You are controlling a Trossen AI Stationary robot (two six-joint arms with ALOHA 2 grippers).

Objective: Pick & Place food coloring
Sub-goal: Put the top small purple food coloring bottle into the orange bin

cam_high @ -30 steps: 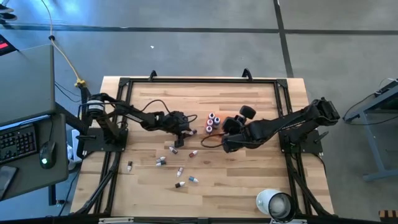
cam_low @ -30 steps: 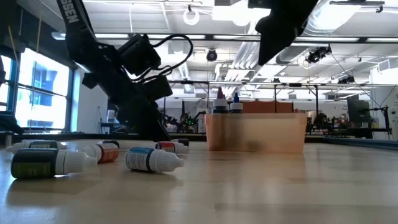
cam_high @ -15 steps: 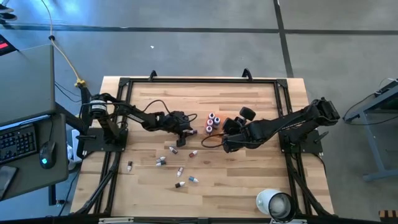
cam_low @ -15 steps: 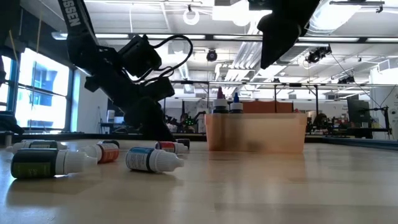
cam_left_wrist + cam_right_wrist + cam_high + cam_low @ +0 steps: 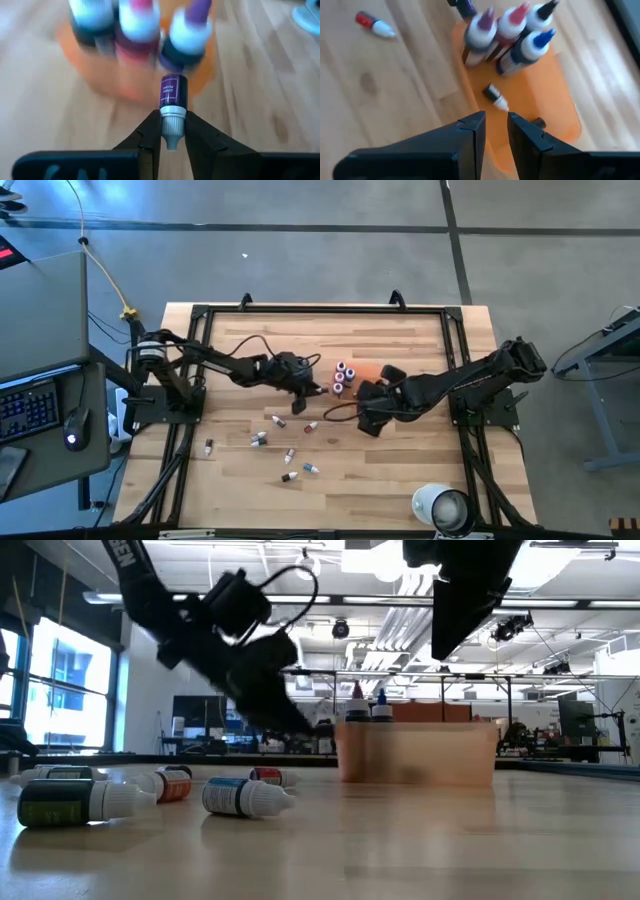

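Note:
My left gripper (image 5: 172, 142) is shut on a small purple food coloring bottle (image 5: 173, 91), held above the table just left of the translucent orange tray (image 5: 368, 370). Several bottles (image 5: 507, 32) stand in a cluster in the tray, and one (image 5: 496, 97) lies on its floor. My right gripper (image 5: 496, 127) hovers over the tray, pointing steeply down, its fingers a little apart with nothing between them. More bottles (image 5: 285, 445) lie on their sides on the wood, toward the near edge. My left gripper pinches the purple bottle by its white cap and neck (image 5: 173, 120) between its two fingers. The bottle lies along the fingers, and its dark body sticks out past the fingertips toward the tray. It is lifted clear of the table.
A large white roll (image 5: 440, 508) stands at the near right corner. Black frame rails (image 5: 320, 310) run along the table's edges. Loose bottles (image 5: 245, 795) lie scattered between the left arm and the near edge. A desk with a keyboard stands beyond the left edge.
My left gripper has taken a bottle off the table, risen with it and moved right toward the tray, and the bottle now hangs clear. My right gripper has stayed over the tray while its wrist turned.

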